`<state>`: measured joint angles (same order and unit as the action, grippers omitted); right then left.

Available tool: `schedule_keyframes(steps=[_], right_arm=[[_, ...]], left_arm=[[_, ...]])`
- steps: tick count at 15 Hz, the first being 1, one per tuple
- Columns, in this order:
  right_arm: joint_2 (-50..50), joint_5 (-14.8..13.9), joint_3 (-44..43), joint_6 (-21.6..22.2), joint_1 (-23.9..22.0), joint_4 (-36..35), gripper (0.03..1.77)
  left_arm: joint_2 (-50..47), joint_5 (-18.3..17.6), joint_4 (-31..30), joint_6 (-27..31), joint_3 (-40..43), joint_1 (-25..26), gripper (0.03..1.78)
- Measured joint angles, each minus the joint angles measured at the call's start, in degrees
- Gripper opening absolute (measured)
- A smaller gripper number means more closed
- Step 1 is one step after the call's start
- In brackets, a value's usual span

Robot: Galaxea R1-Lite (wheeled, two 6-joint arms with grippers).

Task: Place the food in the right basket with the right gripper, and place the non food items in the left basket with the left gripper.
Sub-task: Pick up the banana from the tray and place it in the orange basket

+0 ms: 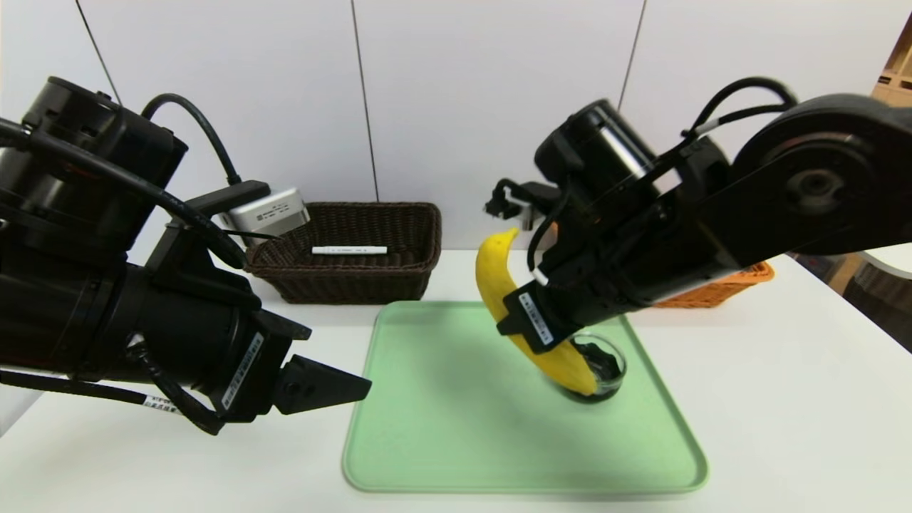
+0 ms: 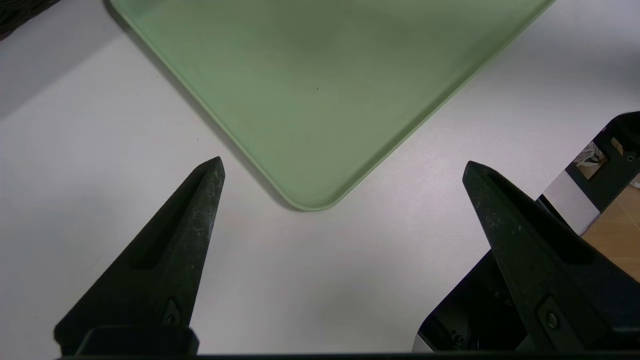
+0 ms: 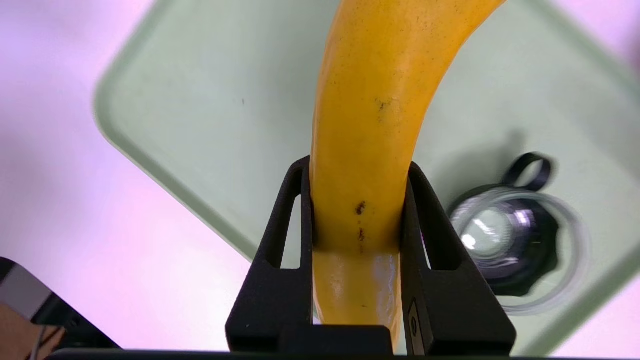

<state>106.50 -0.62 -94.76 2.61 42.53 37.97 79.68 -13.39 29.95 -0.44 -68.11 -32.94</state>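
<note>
A: While the right tool (image 3: 360, 165) hangs over the green tray (image 1: 456, 399), its jaws are closed firmly on the banana (image 1: 496, 278)!

B: And the left tool (image 2: 344, 160)?

A: Wide and holding nothing, above the counter (image 1: 784, 399) by the tray's corner. Beyond it sits the left basket (image 1: 356, 285), a white marker (image 1: 349, 250) inside.

B: Any traffic around the right tool?

A: A clear-rimmed container (image 1: 620, 370) with something dark sits on the tray below it. Beyond the tool, the right arm (image 1: 605, 214) hides much of the right basket (image 1: 712, 288).

B: What does the right wrist view add?

A: A little black loop (image 3: 549, 175) by the container, which the head view doesn't show clearly, and both sides of that grip! Only the head view gives us the marker.
</note>
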Motion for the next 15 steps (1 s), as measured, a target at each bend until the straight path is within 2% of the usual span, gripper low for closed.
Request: schedule_keyframes(steps=[5, 9, 11, 13, 15], right_arm=[[-5.8, -0.3, -2.8, 0.0, -7.4, -0.1, 0.47], [-8.4, -0.2, -2.6, -2.2, -17.1, 0.0, 0.47], [-8.6, 0.2, -1.7, -6.5, -23.0, -0.2, 0.47], [-8.3, 1.2, -0.4, -12.5, -28.6, -1.6, 0.47], [-7.4, 4.6, 0.4, -21.3, -34.3, -4.6, 0.47]], left_arm=[[-0.5, 0.0, 0.0, 0.1, 0.0, 0.0, 1.69], [-0.5, -0.1, -0.2, 0.1, 0.0, 0.0, 1.69], [-0.5, 0.0, -0.2, 0.1, 0.0, 0.0, 1.69], [-0.5, 0.0, -0.2, 0.1, 0.0, 0.0, 1.69], [-0.5, 0.0, -0.2, 0.1, 0.0, 0.0, 1.69]])
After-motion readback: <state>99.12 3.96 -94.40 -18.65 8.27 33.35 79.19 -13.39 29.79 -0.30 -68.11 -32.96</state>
